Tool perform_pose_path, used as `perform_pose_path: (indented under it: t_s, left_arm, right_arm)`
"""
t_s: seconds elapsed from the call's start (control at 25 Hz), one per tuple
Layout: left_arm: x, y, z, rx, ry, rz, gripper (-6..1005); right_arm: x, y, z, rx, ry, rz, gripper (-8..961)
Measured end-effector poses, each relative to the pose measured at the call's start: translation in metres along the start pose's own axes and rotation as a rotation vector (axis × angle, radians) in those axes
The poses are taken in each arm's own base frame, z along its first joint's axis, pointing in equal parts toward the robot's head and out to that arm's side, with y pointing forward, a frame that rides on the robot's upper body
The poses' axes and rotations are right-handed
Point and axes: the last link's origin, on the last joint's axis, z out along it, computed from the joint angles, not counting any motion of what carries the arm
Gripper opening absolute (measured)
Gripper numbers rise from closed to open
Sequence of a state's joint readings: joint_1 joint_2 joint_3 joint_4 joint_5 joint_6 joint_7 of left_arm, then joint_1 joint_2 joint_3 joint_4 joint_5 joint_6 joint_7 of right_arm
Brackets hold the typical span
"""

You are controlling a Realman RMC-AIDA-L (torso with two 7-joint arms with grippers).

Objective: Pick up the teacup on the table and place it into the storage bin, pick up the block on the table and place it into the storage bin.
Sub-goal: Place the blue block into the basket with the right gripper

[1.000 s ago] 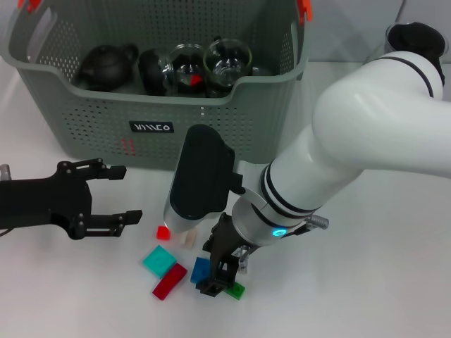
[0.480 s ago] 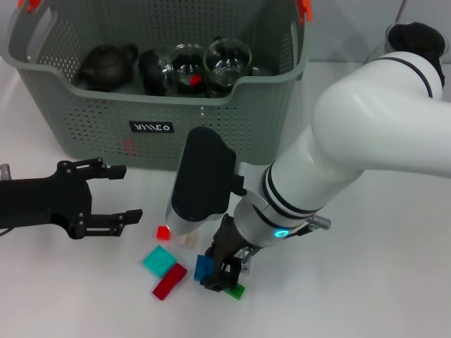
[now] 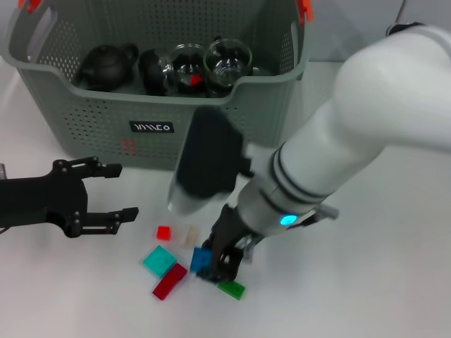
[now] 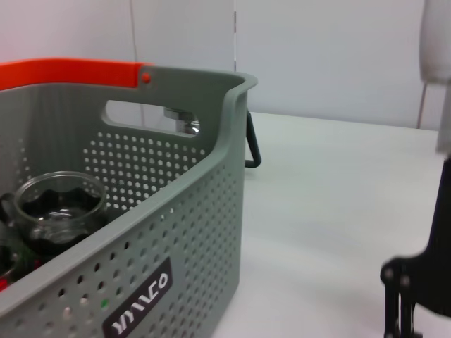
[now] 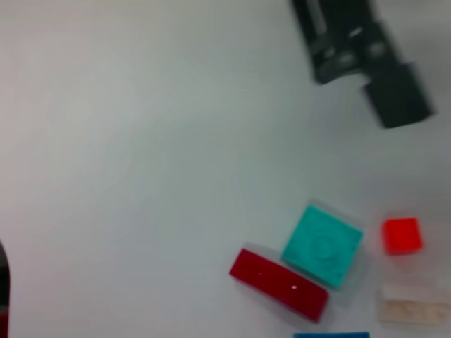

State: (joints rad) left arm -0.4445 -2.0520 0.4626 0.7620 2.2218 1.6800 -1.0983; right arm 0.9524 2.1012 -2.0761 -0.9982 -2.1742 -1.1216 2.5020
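- Head view: the storage bin [image 3: 141, 105] already holds several pieces of teaware, among them a dark teapot [image 3: 106, 65] and two glass cups [image 3: 227, 60], and we see no teacup on the table, so we judge the teacup half of the task done.
- What is left, as we read it, is the blocks: they lie in a loose cluster on the table in front of the bin's labelled wall, well apart from it.
- In that cluster we count a small red cube [image 3: 163, 232], a pale block [image 3: 189, 235], a teal block [image 3: 159, 260], a dark red block [image 3: 170, 281], a blue block [image 3: 202, 260] and a green block [image 3: 232, 289].
- The right gripper [image 3: 224, 264] is down in the cluster on the side away from the bin. The blue block sits right against its fingertips and the green block lies just beyond them; the jaws are pinching the blue block.
- The left gripper [image 3: 106, 191] hovers off to the left of the blocks, in front of the bin, with its jaws spread and nothing between them.
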Motion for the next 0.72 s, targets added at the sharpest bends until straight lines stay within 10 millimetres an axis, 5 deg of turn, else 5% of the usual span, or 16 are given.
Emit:
perform_pose_path:
  t_s: [0.32, 0.52, 0.72]
  left_arm:
    - [-0.004, 0.001, -0.007, 0.022, 0.005, -0.014, 829]
    - [-0.004, 0.001, -0.008, 0.021, 0.005, -0.015, 829]
    - [-0.002, 0.001, -0.006, 0.017, 0.008, -0.011, 829]
  right_arm:
    - [0.001, -0.013, -0.072, 0.018, -0.114, 0.096, 445]
    - [-0.022, -0.015, -0.141, 0.112, -0.271, 0.059, 455]
    - [-0.046, -0.033, -0.184, 0.255, -0.386, 0.021, 465]
